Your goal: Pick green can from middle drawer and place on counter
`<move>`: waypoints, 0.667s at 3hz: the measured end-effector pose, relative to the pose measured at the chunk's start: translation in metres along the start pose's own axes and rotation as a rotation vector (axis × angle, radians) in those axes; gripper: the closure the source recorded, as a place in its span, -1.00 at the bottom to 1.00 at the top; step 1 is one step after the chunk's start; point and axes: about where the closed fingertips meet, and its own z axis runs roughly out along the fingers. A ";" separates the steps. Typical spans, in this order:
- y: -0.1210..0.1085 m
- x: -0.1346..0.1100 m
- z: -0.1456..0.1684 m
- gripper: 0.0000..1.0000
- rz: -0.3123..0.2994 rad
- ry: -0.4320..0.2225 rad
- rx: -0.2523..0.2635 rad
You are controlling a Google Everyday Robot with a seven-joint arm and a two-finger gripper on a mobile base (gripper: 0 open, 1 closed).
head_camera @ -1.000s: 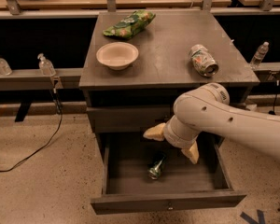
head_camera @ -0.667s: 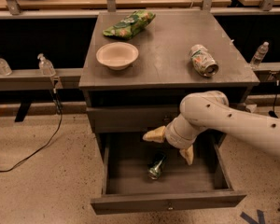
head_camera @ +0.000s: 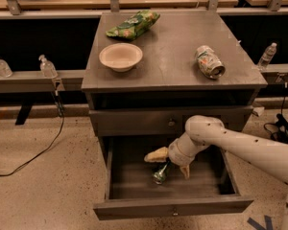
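The green can (head_camera: 160, 174) lies on the floor of the open middle drawer (head_camera: 173, 207), near its middle. My gripper (head_camera: 170, 163) reaches down into the drawer from the right. Its tan fingers (head_camera: 156, 155) are spread open just above and on either side of the can's upper end, and part of the can is hidden behind the wrist. The grey counter (head_camera: 173, 56) is the cabinet top above the drawer.
On the counter stand a beige bowl (head_camera: 120, 56), a green chip bag (head_camera: 133, 25) and a pale dented can (head_camera: 210, 61). Clear bottles stand on ledges at left (head_camera: 47, 67) and right (head_camera: 267, 55). A black cable runs across the floor at left.
My gripper has dropped lower into the drawer and closer to the green can. The can has not moved.
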 end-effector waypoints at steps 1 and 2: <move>0.017 0.004 0.038 -1.00 -0.069 -0.009 -0.017; 0.025 0.008 0.064 -1.00 -0.119 0.066 -0.073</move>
